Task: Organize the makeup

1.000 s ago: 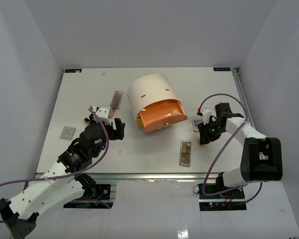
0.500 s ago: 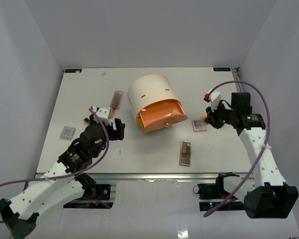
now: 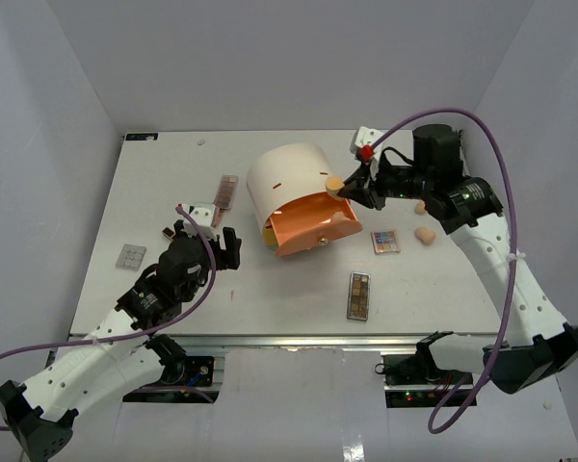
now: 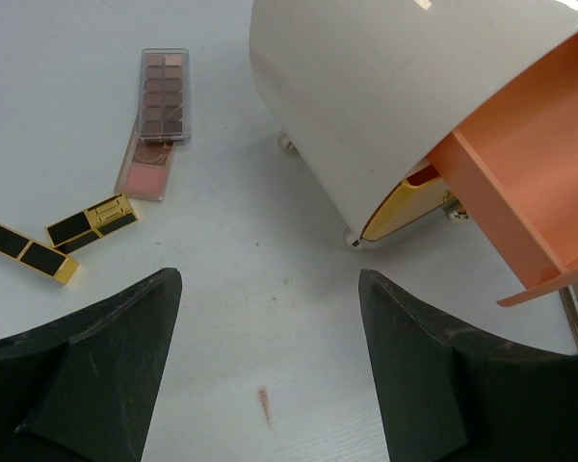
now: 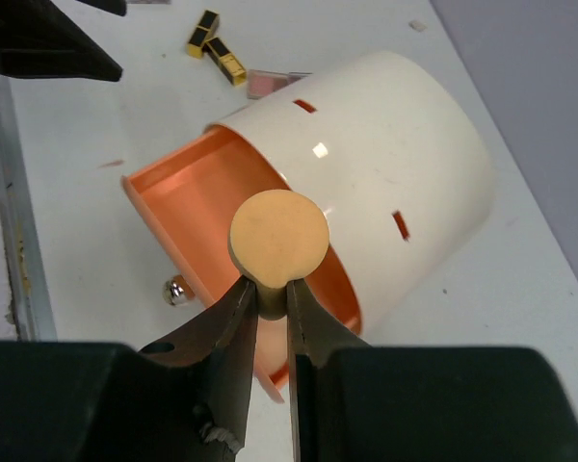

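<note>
Right gripper [image 5: 270, 289] is pinching a beige sponge [image 5: 279, 236] at the centre of the right wrist view, over the open orange drawer [image 5: 188, 207], and the sponge's lower end is hiding between the fingers. Left gripper [image 4: 267, 284] is hanging wide open. Gold-black bars [image 4: 91, 219] are lying at the left of its view, and a brown palette [image 4: 164, 94] is half-covering a pink one.

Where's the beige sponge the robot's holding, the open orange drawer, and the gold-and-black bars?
The beige egg-shaped sponge [image 5: 279, 236]: right wrist view, on its round end.
The orange plastic drawer [image 5: 195, 207]: right wrist view, on its bare inside floor.
The short gold-and-black bars [image 4: 91, 219]: left wrist view, on the middle of the upper bar.
</note>
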